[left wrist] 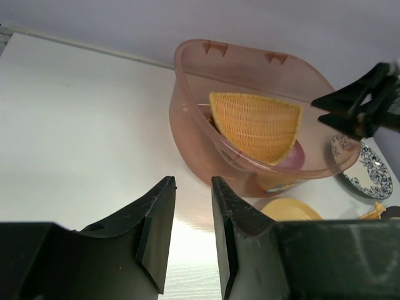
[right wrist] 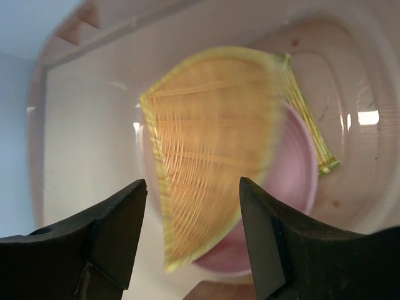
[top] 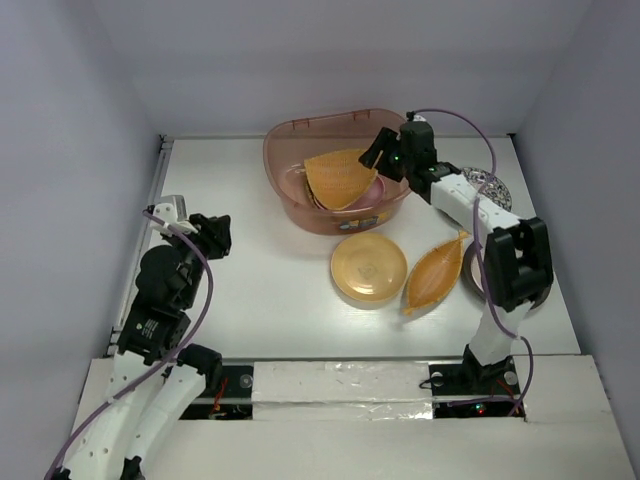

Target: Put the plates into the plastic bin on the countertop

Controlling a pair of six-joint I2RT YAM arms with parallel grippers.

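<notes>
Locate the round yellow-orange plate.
Top view: the yellow-orange plate lies on the countertop right of centre, just in front of the plastic bin, with a leaf-shaped plate beside it on its right.

Translucent glossy plastic bin [left wrist: 194, 144]; ribbed leaf plate [top: 340, 178]; matt white countertop [top: 260, 270].

Lab test cell: white countertop [top: 270, 290] between pale walls [top: 70, 120], two robot arms [top: 160, 290] [top: 515, 260] at its edge.

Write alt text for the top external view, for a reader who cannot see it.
The right gripper hangs open over the plastic bin, which holds a leaf-shaped plate and a pink plate. A yellow plate lies outside it.
</notes>
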